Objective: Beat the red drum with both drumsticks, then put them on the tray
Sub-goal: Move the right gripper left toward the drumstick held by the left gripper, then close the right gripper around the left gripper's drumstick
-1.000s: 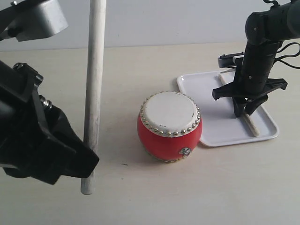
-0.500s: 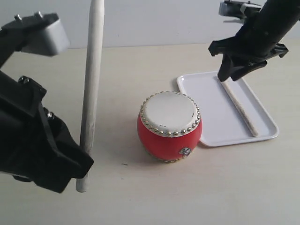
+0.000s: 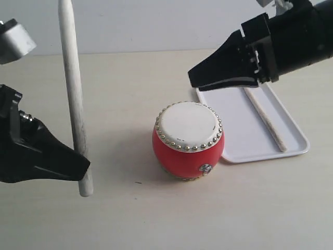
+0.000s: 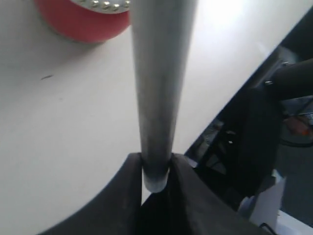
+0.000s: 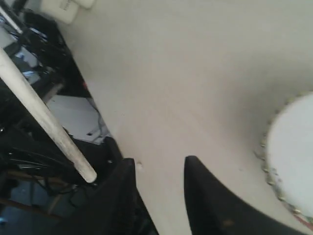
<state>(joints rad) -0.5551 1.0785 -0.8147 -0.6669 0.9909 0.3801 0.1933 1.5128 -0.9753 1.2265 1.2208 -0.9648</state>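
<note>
The red drum [image 3: 188, 140] with its white skin stands mid-table, and its edge shows in both wrist views [image 4: 83, 19] [image 5: 293, 152]. One drumstick [image 3: 266, 120] lies lengthwise in the white tray [image 3: 234, 120] to the drum's right. My left gripper [image 3: 83, 161] [image 4: 155, 169] is shut on the lower end of the other drumstick [image 3: 73, 94] [image 4: 159, 83]. It holds that stick nearly upright, left of the drum. My right gripper [image 3: 192, 79] [image 5: 159, 164] hovers above the tray's far-left corner and points toward the drum. It is open, with nothing between its jaws.
The pale tabletop [image 3: 156, 219] runs to a light wall at the back. Past the table's edge, the right wrist view shows dark equipment and cables [image 5: 39, 161]. The left arm's bulk [image 3: 31, 151] fills the lower left of the exterior view.
My right gripper has lifted off the tray and swung up toward the drum, leaving its drumstick lying in the tray. My left gripper has shifted left with its stick.
</note>
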